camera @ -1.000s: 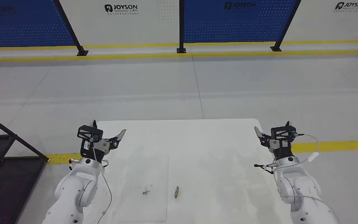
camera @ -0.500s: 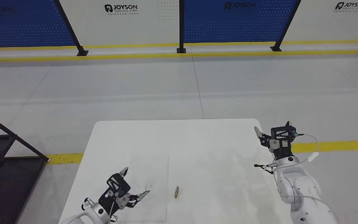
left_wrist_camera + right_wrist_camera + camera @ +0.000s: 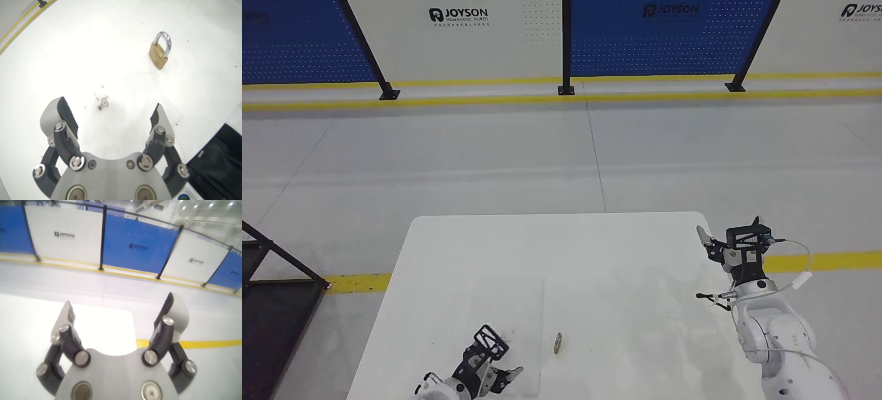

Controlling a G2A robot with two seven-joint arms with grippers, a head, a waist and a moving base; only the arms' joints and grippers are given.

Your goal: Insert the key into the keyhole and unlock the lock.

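Left gripper (image 3: 110,108), fingers spread wide and holding nothing, is down close to the white table (image 3: 75,56). On a dial laid over the top view, with 12 o'clock at the table's far edge, this gripper stands at about 7 o'clock from the table's centre, close to the near edge. The ribbed black pads (image 3: 67,113) face each other across the gap. The key (image 3: 103,103), small and silver with a round bow, stands upright on the table just ahead of the fingertips and roughly in line with the gap between them, touching neither finger. A few faint dark specks mark the surface around it. The padlock (image 3: 159,55), a brass body with a silver shackle seated in it at both legs, rests on the table farther from the gripper than the key and well apart from it. In the top view the padlock shows at about 6 o'clock from the table's centre and at 2 o'clock from the left gripper. The key is not in the keyhole. Right gripper (image 3: 119,300), likewise spread open and empty, is held above the table's edge at about 2 o'clock from its centre, near the far right corner, well apart from key and padlock. Beyond the table at 12 o'clock lie a pale floor with yellow lines (image 3: 572,100) and a fence of blue and white panels (image 3: 662,35). A black frame (image 3: 267,265) stands off the table at 9 o'clock.
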